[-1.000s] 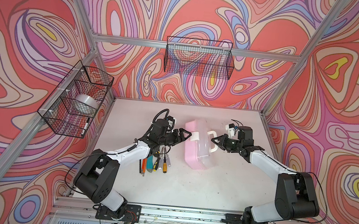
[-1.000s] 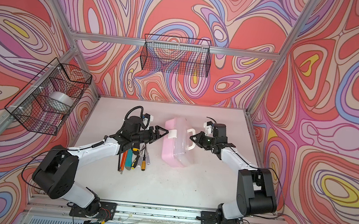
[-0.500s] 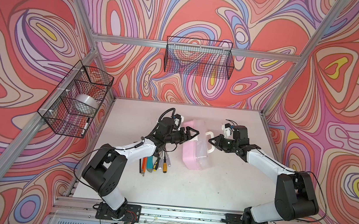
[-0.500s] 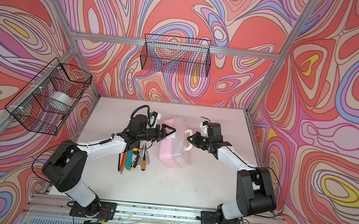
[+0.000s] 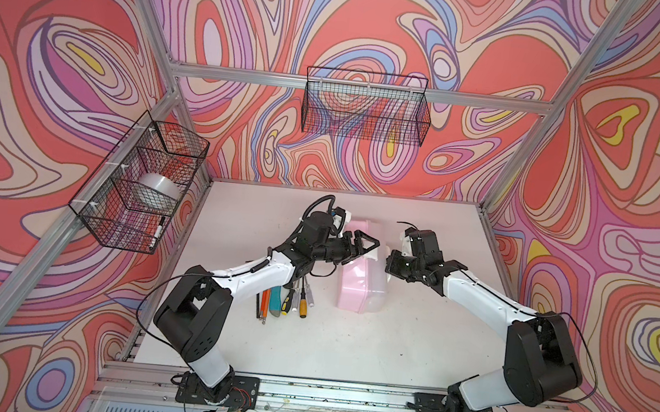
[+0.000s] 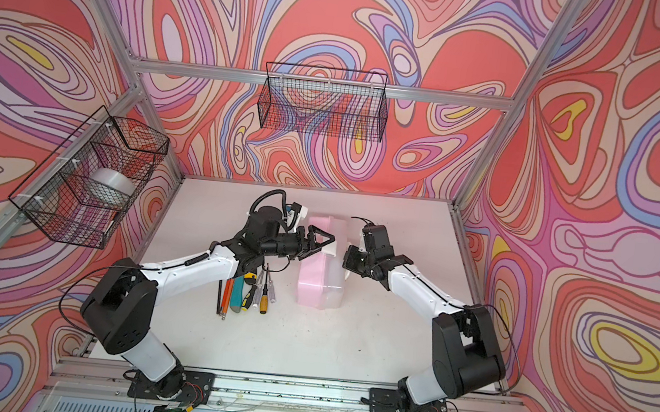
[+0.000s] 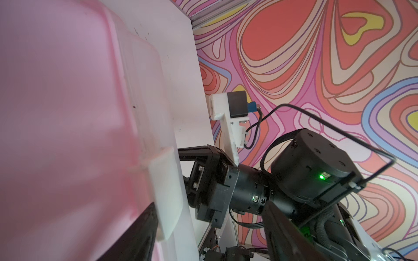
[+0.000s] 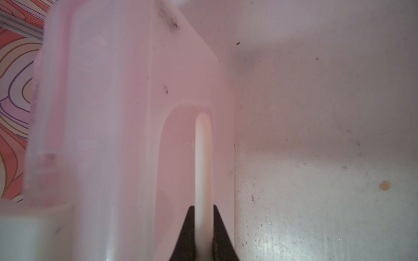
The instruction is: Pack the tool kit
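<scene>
Where the aluminium rail (image 5: 342,390) carries both arm bases, closest to you, a white, scuffed counter (image 5: 346,351) begins. Just near-left of the case (image 5: 357,289) lie the loose tools (image 5: 283,300) in a tight row: orange rods, teal and yellow-black knives, and screwdrivers. The left arm passes over their far ends. The case stands on its side at mid-counter, pink base toward the tools, clear lid away from them. Your right fingers (image 8: 202,211) are clenched on its white handle (image 8: 203,158). Your left fingers (image 5: 366,244) are spread wide around the white latch (image 7: 166,192) atop the case, gripping nothing. Beyond the case rise swirl-patterned walls. One black wire basket (image 5: 365,110) hangs behind the case, and another (image 5: 127,211), far to its left, holds a tape roll (image 5: 154,190).
</scene>
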`<state>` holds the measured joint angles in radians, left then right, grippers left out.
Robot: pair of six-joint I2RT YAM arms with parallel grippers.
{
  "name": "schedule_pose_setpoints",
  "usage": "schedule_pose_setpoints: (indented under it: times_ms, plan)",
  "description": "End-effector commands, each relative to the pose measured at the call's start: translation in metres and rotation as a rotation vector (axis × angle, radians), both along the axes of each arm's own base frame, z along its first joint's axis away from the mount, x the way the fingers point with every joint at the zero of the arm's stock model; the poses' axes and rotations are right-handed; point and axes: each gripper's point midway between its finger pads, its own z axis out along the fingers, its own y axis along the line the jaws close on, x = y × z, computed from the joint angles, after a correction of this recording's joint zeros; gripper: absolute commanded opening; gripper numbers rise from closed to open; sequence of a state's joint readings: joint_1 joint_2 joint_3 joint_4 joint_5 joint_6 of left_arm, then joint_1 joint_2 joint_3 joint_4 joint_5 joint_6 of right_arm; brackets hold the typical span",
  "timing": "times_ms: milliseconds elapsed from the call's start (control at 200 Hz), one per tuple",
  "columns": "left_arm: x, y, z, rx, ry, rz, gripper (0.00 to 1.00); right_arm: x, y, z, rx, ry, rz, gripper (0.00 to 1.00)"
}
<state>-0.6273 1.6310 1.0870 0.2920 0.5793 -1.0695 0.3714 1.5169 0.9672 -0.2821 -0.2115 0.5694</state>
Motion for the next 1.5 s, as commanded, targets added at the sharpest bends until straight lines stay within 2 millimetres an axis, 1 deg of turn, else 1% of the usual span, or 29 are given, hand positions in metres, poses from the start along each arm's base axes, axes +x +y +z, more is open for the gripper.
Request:
schedule_pose_setpoints:
  times_ms: [0,115,210,290,370,446,511,581,656,716,801,866,986,1051,1176,1262,1412,1472,1497]
  plan:
    - [-0.005,-0.005,0.03,-0.017,-0.053,-0.029,0.73,0.011,-0.006,0.015,-0.076,-0.074,-0.038,0.0]
    - [-0.004,-0.003,0.025,0.005,-0.058,-0.017,0.73,0.012,-0.004,0.02,-0.103,-0.089,-0.04,0.0]
    - [-0.003,0.008,0.028,0.051,-0.087,0.01,0.75,0.012,-0.009,0.028,-0.12,-0.111,-0.053,0.0]
    - [0.0,0.027,0.032,0.097,-0.122,0.059,0.78,0.011,-0.013,0.045,-0.142,-0.141,-0.057,0.0]
    - [0.005,0.053,0.027,0.136,-0.119,0.12,0.8,0.01,-0.015,0.065,-0.165,-0.174,-0.056,0.0]
    - [0.007,0.074,0.024,0.166,-0.125,0.171,0.82,0.008,-0.015,0.08,-0.171,-0.196,-0.047,0.0]
    - [0.007,0.089,0.019,0.204,-0.13,0.21,0.82,0.005,-0.009,0.094,-0.189,-0.215,-0.029,0.0]
    - [0.007,0.1,0.014,0.235,-0.134,0.236,0.82,0.005,-0.004,0.106,-0.217,-0.233,-0.011,0.0]
    - [0.006,0.107,0.01,0.266,-0.143,0.253,0.82,0.005,0.003,0.112,-0.262,-0.233,0.007,0.0]
    - [0.005,0.108,0.005,0.269,-0.14,0.251,0.82,0.002,0.017,0.121,-0.288,-0.254,0.038,0.0]
    - [0.004,0.106,-0.005,0.264,-0.119,0.245,0.82,0.003,0.028,0.114,-0.309,-0.216,0.066,0.0]
    - [0.005,0.105,-0.013,0.255,-0.107,0.246,0.82,0.006,0.029,0.103,-0.321,-0.202,0.064,0.0]
    - [0.005,0.103,-0.023,0.258,-0.087,0.235,0.82,0.009,0.033,0.09,-0.319,-0.181,0.065,0.0]
    - [0.004,0.103,-0.028,0.266,-0.082,0.226,0.82,0.011,0.03,0.078,-0.349,-0.155,0.058,0.0]
    - [0.004,0.102,-0.037,0.289,-0.073,0.213,0.82,0.01,0.037,0.054,-0.342,-0.113,0.082,0.0]
    - [0.004,0.102,-0.046,0.31,-0.052,0.208,0.82,0.011,0.039,0.038,-0.348,-0.083,0.087,0.0]
    - [0.001,0.108,-0.064,0.367,-0.017,0.218,0.81,0.011,0.039,0.033,-0.339,-0.079,0.074,0.0]
    - [-0.001,0.108,-0.069,0.374,-0.014,0.218,0.81,0.009,0.043,0.04,-0.303,-0.092,0.078,0.0]
    - [-0.001,0.108,-0.069,0.373,-0.013,0.22,0.81,0.008,0.044,0.046,-0.274,-0.109,0.079,0.0]
